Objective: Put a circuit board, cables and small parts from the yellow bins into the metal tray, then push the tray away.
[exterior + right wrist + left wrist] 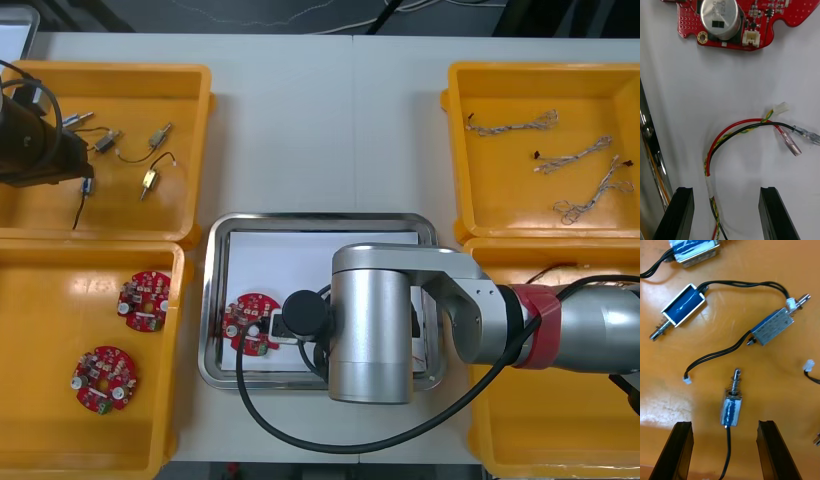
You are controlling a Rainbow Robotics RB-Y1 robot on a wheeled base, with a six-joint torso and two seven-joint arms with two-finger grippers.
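My right gripper (728, 215) stands open low over the white floor of the metal tray (320, 222). A red, yellow and black cable (738, 129) lies loose on the tray floor and runs down between the fingers. Just beyond it rests a round red circuit board (733, 22), also seen in the tray (250, 322) beside the right arm (370, 320). My left gripper (725, 452) hangs open in the far left yellow bin (190, 80), straddling a small metal part (732, 408) with a black lead.
More small metal parts (683, 309) (773, 326) lie beyond the left fingers. Two circuit boards (143, 300) (103, 378) sit in the near left bin. Twisted cables (575, 155) lie in the far right bin. The right arm covers much of the tray.
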